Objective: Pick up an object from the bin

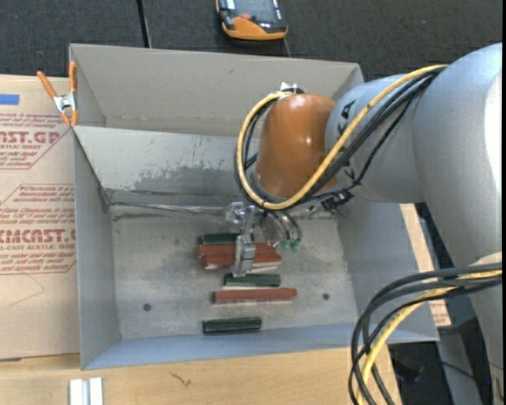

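My gripper (244,253) reaches down in the middle of the bin, under the orange wrist cover. It stands over a thick red-brown block (215,255) and hides the middle of that block. A short dark green bar (217,238) lies just behind the block on the left. Right in front of the gripper lies another dark green bar (255,280), and beyond it a long red-brown bar (255,294).
One more dark green bar (232,326) lies near the bin's front wall. The arm and its cables cover the bin's right side. Bare floor shows on the left of the bin.
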